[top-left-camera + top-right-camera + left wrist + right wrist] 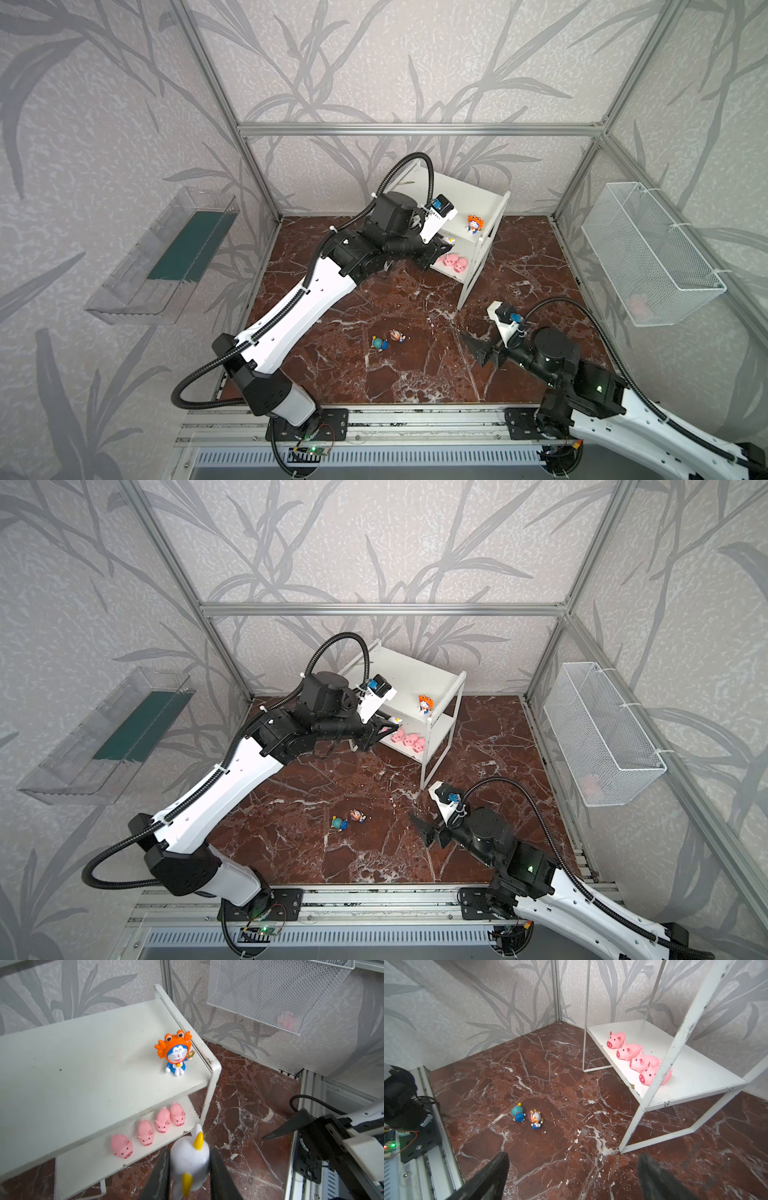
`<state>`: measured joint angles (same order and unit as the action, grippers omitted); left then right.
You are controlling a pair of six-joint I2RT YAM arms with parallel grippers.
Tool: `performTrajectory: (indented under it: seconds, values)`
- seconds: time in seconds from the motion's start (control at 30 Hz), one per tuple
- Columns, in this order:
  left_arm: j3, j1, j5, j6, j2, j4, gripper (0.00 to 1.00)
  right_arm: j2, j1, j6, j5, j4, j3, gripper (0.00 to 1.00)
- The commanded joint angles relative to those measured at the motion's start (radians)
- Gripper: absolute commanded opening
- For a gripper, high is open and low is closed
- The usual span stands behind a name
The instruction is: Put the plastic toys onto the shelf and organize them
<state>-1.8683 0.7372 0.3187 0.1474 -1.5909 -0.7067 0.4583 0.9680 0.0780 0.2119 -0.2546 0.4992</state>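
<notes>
Shiny red-brown marble floor [415,374] is lying under both arms. The left pincer [190,1150] is squeezing a smooth white toy [188,1159] with yellow horns, beside the white shelf [83,1053]. The right pincer [574,1155] is hanging wide apart, empty. Four round pink pigs [626,1051] are sitting on the lower board, an orange crab-hat toy [176,1053] on top.

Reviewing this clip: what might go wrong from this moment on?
1. The left jaws hold the white-gold figurine near the shelf, by its top board's front edge and the pigs; a lift could clip either.
2. The orange figurine sits near the top board's end corner; a nudge might tip it off.
3. The teal figurine and orange-and-white figurine lie side by side on the floor; the open right jaws could catch both.
</notes>
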Motion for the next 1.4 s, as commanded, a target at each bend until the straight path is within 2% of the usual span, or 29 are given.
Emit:
performTrajectory:
  seconds: [0.0, 0.17, 0.7, 1.37]
  values:
    - [-0.106, -0.007, -0.02, 0.088, -0.05, -0.075, 0.17, -0.012, 0.003, -0.006, 0.097, -0.061, 0.053, 0.96]
    - [-0.204, -0.008, -0.025, 0.108, -0.113, -0.101, 0.17, -0.025, 0.003, -0.004, 0.186, -0.117, 0.083, 0.97]
    - [-0.338, -0.047, 0.085, 0.064, -0.233, -0.108, 0.19, -0.081, 0.003, 0.018, 0.223, -0.194, 0.122, 0.97]
    - [-0.41, -0.084, 0.154, 0.026, -0.309, -0.121, 0.24, -0.086, 0.003, 0.032, 0.223, -0.198, 0.106, 0.97]
